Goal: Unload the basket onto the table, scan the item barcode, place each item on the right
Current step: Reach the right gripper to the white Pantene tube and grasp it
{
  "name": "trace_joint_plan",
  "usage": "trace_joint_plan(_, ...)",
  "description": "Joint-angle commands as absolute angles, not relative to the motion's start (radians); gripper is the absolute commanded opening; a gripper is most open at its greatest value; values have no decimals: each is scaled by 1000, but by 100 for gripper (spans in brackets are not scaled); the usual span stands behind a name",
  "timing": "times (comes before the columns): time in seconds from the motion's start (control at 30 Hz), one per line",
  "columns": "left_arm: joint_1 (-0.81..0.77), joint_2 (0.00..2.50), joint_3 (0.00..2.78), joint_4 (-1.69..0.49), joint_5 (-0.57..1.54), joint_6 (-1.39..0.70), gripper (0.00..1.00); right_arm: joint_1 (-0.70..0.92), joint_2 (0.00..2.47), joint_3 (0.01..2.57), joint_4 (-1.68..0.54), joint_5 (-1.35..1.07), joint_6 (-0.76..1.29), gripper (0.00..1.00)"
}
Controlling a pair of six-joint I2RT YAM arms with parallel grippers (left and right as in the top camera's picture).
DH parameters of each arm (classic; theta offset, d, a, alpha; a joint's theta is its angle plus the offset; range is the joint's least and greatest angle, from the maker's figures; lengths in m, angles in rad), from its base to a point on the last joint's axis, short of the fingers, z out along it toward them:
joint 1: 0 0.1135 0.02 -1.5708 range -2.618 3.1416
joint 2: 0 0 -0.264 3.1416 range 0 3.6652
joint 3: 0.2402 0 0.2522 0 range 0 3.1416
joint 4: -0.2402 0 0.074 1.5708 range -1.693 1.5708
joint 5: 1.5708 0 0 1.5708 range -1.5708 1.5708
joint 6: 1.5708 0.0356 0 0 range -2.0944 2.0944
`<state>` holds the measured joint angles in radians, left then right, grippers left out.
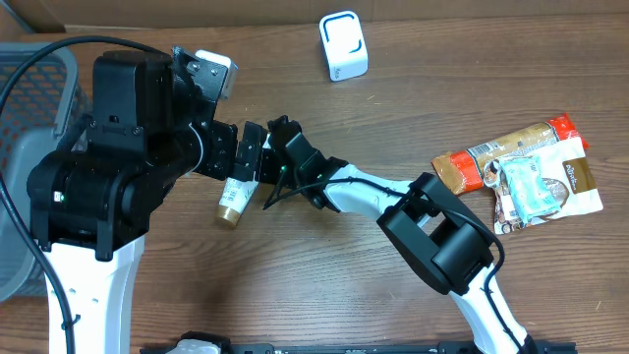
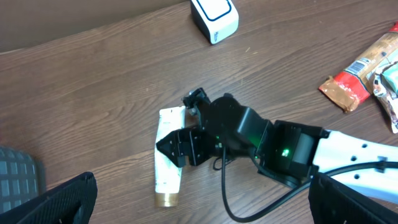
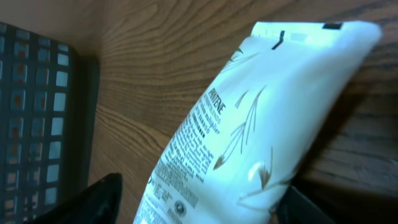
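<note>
The item is a white tube with a gold cap (image 1: 234,200) lying on the wooden table, cap towards the front left. In the left wrist view the tube (image 2: 168,177) shows from above. My right gripper (image 2: 180,148) straddles its upper half, open, one finger on each side. In the right wrist view the tube (image 3: 261,112) fills the frame between the fingers of the right gripper (image 3: 202,199). Small print runs along the tube, but I cannot make out a barcode. My left gripper (image 2: 202,186) hangs high above the tube, wide open and empty.
A white box-shaped device with a blue outline (image 1: 343,45) stands at the back. Snack packets (image 1: 521,172) lie at the right. A grey mesh basket (image 1: 29,98) stands at the left edge. A black cable (image 2: 236,205) loops beside the tube.
</note>
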<state>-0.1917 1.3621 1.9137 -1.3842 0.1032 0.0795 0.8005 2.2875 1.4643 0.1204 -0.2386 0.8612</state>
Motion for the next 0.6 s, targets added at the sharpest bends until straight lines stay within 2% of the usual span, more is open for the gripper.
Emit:
trace_joint_plan(0.0, -190, 1368, 1914, -1384, 101, 67, 100, 824, 2330, 1460, 114, -207, 856, 70)
trace_joint_plan(0.23, -190, 1368, 1914, -1384, 101, 67, 100, 825, 2333, 1460, -32, -205, 835, 38)
trace_joint_plan(0.27, -190, 1368, 1914, -1384, 101, 67, 100, 816, 2332, 1460, -77, -229, 786, 28)
trace_joint_plan(0.47, -190, 1368, 1914, -1384, 101, 67, 100, 733, 2305, 1462, -211, -474, 634, 17)
trace_joint_plan(0.57, -190, 1368, 1914, -1384, 101, 67, 100, 662, 2268, 1462, -296, -616, 541, 16)
